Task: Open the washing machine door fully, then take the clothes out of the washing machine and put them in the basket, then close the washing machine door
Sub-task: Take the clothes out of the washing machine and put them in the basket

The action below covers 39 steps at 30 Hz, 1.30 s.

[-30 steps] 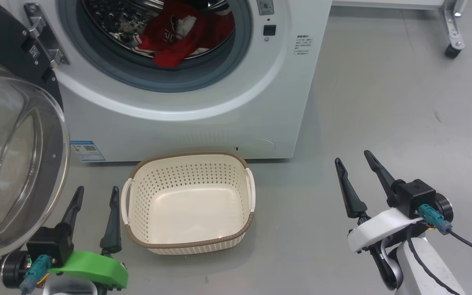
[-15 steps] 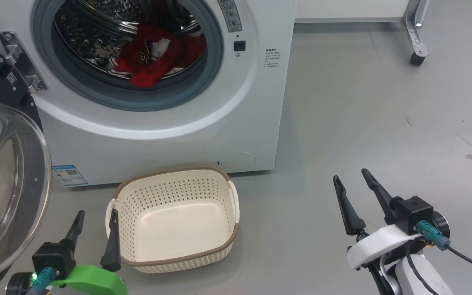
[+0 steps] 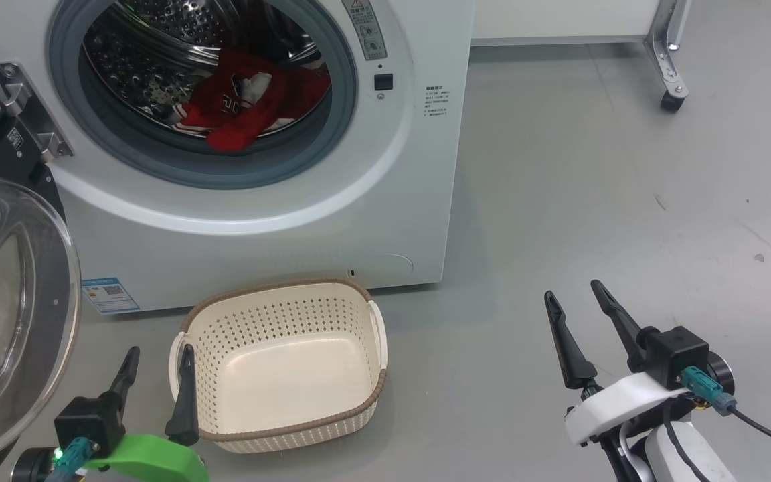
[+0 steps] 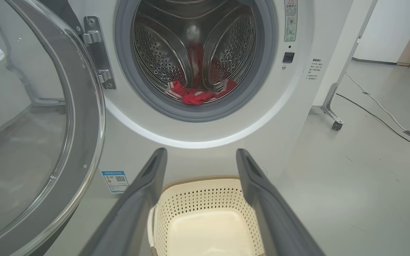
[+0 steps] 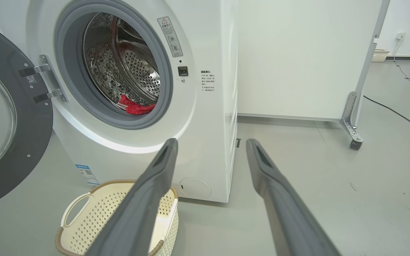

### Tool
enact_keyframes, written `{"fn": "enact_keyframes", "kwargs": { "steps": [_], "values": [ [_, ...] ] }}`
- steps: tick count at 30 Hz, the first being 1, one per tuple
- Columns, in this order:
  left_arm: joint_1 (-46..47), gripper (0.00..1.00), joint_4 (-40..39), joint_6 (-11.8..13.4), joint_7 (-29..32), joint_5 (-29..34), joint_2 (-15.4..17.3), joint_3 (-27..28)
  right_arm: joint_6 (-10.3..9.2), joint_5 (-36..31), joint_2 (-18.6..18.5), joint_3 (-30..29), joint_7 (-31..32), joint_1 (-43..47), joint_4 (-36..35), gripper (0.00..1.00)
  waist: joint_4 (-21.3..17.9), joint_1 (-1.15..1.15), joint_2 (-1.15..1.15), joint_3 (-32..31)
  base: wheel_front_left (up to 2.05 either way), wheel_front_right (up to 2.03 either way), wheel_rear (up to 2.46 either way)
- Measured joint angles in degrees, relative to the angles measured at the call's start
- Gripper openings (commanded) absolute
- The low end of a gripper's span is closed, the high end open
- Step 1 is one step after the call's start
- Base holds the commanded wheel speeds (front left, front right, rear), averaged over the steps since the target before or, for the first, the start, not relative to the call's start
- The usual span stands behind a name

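Observation:
The white washing machine (image 3: 278, 221) stands ahead with its door (image 3: 4, 314) swung wide open to the left, glass bowl facing me. Red clothes (image 3: 238, 107) with white stripes lie at the bottom of the steel drum, also seen as the clothes (image 4: 198, 96) and the clothes (image 5: 135, 106). The cream basket (image 3: 278, 301) sits empty on the floor before the machine. My left gripper (image 3: 158, 356) is open by the basket's left handle, holding nothing. My right gripper (image 3: 574, 294) is open over bare floor to the right, far from the basket.
A white panel on a metal leg with a caster (image 3: 670, 100) stands behind and to the right of the machine. Cables (image 4: 386, 113) run across the grey floor further right. The open door (image 4: 30, 142) crowds the left side.
The head camera has tilted and shifted, so the machine and basket slide left and down in view and more of the drum shows. Both grippers stay open and empty.

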State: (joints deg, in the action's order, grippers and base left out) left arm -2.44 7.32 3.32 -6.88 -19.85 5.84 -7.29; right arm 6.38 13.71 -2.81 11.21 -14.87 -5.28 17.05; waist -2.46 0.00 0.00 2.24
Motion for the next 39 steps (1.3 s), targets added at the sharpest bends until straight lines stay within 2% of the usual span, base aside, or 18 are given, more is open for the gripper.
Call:
{"fn": "enact_keyframes", "kwargs": {
  "steps": [25,39],
  "values": [
    [0.0,1.00,0.6,0.7,-0.9,0.0,-0.5,0.1,-0.56,0.4,0.0,0.2,0.0,0.2,-0.7,1.00,-0.5,0.00,0.00,0.1,0.02,-0.02,0.00],
    [0.0,1.00,0.3,0.7,-1.4,0.0,-0.6,-0.1,-0.57,0.4,0.0,0.5,0.0,0.2,-0.7,1.00,-0.7,0.00,0.00,0.0,0.50,-0.50,0.00]
  ]
}}
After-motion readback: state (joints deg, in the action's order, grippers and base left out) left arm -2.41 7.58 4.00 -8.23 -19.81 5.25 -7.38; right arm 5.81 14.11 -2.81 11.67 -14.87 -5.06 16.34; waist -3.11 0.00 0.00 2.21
